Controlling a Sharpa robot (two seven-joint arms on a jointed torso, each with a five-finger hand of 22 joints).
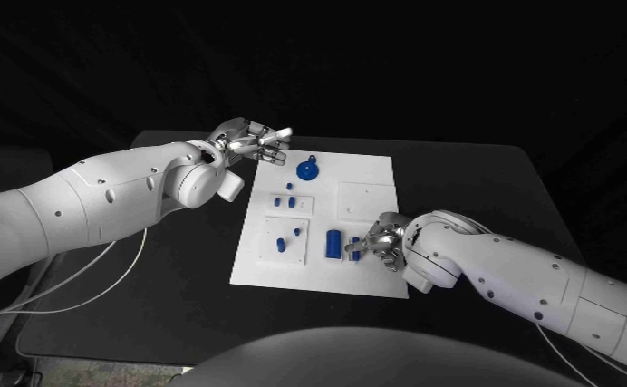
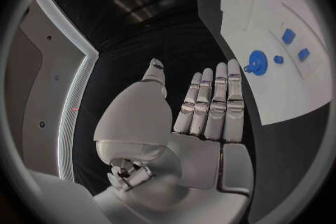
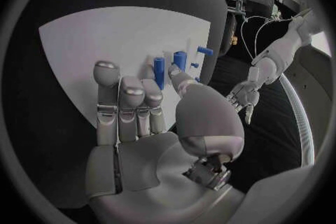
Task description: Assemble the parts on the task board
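The left arm reaches in across the black worktop [image 1: 157, 305] and ends at the far left corner of the task board [image 1: 352, 265]. The left hand [image 1: 252, 144] sits just off that corner; in its wrist view the fingers [image 2: 210, 103] lie straight and side by side, the thumb stands apart, and nothing is in the palm.

The right arm comes in from the near right, bent so that the right hand [image 1: 381, 240] lies over the near right part of the board. Its fingertips are above a short blue cylinder [image 1: 355, 249] and do not touch it. In the right wrist view the fingers [image 3: 129, 106] stretch forward together, the thumb reaching toward the blue pieces, but the cylinder is not pinched.

A taller blue cylinder [image 1: 333, 242] stands just left of the short one. A round blue part [image 1: 307, 169] lies near the board's far edge, close to the left hand. Small blue parts [image 1: 280, 200] rest on the board's left side, with two more blue pieces [image 1: 281, 244] nearer.
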